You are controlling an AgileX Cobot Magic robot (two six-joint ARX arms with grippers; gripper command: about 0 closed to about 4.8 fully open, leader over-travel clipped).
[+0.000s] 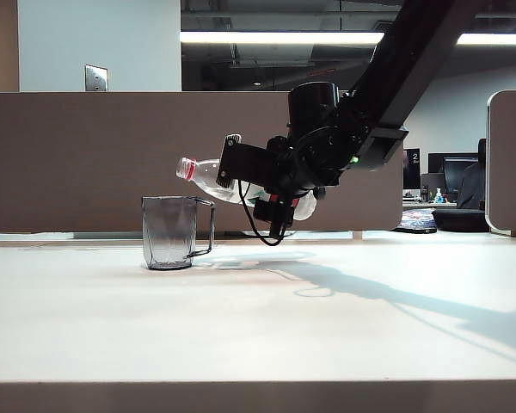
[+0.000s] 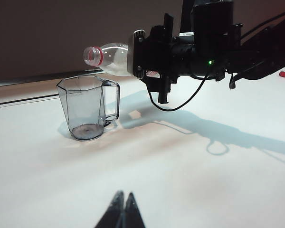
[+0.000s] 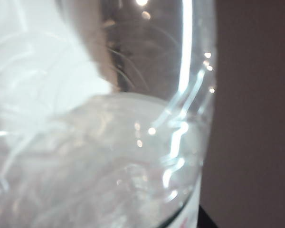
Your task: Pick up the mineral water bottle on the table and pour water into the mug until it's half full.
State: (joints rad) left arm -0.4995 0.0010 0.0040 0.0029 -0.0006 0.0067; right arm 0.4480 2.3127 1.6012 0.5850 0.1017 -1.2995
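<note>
The mineral water bottle [image 1: 208, 176] is lying nearly level in the air, clamped in the right end effector [image 1: 271, 185], its open mouth nearing the mug [image 1: 170, 232], which is looking empty on the desk [image 1: 258, 318]. Pouring is remaining. The left end effector [image 2: 123, 211] is idling near, fingers together.

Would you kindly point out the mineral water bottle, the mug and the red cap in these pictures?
mineral water bottle [image 2: 109, 56]: left wrist view, clear shoulder behind the red neck ring.
mug [image 1: 167, 232]: exterior view, middle of the smoky-grey body.
red cap [image 2: 284, 74]: left wrist view, its top, lying on the table.
</note>
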